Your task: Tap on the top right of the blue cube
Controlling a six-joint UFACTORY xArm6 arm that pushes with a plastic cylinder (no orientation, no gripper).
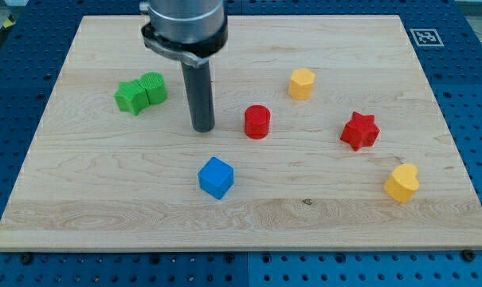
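A pale wooden table (105,199) lies on blue pegboard (472,96); a black-and-white tag (425,36) marks its far right corner. Seven blocks — two green, one blue, two red, two yellow. My tip (203,127), without fingers, holds nothing, just up-left of the blue cube (216,177).

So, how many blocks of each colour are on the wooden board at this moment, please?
Green: 2, a green star-shaped block and a green rounded block, touching each other.
Red: 2, a red cylinder block and a red star-shaped block.
Yellow: 2, a yellow hexagonal block and a yellow heart-shaped block.
Blue: 1, the blue cube.
Total: 7 blocks.
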